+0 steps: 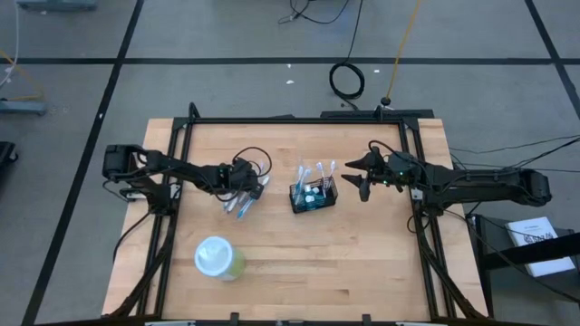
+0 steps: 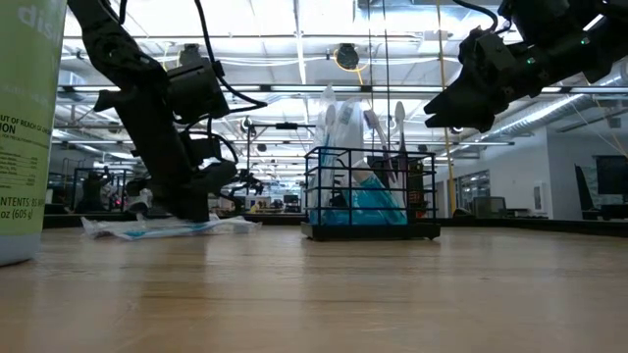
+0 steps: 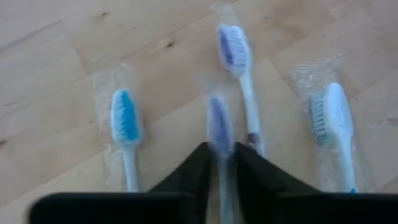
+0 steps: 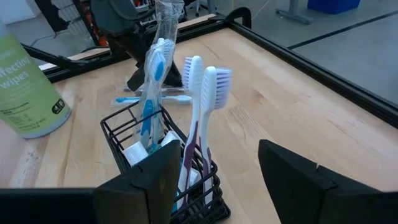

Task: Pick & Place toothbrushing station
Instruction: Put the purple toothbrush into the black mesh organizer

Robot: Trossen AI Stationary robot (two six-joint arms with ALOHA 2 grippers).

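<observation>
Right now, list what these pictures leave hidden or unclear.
- Left wrist view: the wrapped purple-bristled toothbrush has its handle hidden between the left gripper fingers.
- Low view: the pale-green wipes canister is cut off by the edge.
- High view: the black wire-mesh caddy contents are too small.

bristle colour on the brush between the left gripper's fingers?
Purple bristles on the wrapped toothbrush; left wrist view.

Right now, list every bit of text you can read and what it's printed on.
"wipes": green canister, right wrist view; the word above it is cut off.
"CONTENTS" and "oz (605 g)": same canister, low view; its other lines are cut off or too small to read.
Toothbrush wrappers, caddy: no readable text.
</observation>
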